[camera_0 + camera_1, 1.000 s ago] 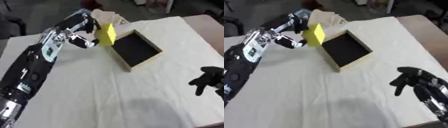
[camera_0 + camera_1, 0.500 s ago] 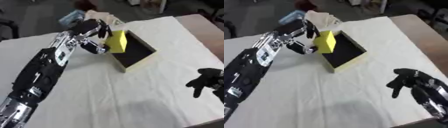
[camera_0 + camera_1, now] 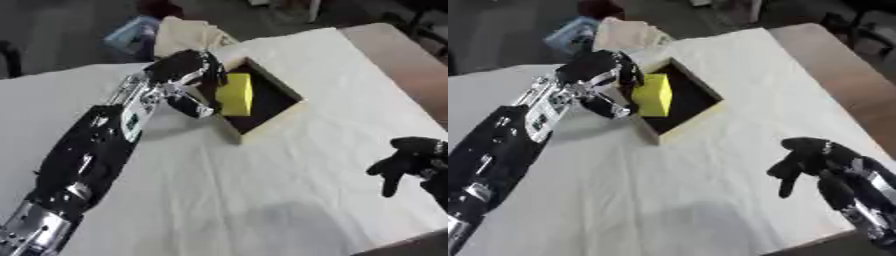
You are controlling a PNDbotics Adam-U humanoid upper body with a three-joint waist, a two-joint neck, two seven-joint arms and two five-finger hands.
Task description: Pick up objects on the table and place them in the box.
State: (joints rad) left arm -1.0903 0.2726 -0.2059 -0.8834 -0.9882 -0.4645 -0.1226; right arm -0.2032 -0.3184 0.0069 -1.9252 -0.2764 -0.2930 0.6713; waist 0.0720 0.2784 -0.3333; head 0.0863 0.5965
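A yellow block sits between the fingers and thumb of my left hand, held over the dark inside of the open wooden box. The block's lower part is within the box walls; whether it touches the bottom I cannot tell. The box stands on the white cloth towards the table's far side. My right hand hangs at the lower right, away from the box, fingers curled downward and holding nothing.
The table is covered with a white cloth. A beige crumpled thing lies just behind the box at the far edge. A blue object sits on the floor beyond. The table's bare brown edge shows at the right.
My left hand has carried the yellow block rightward from beside the box to over its opening. The view has also shifted. The right hand stays at the lower right.
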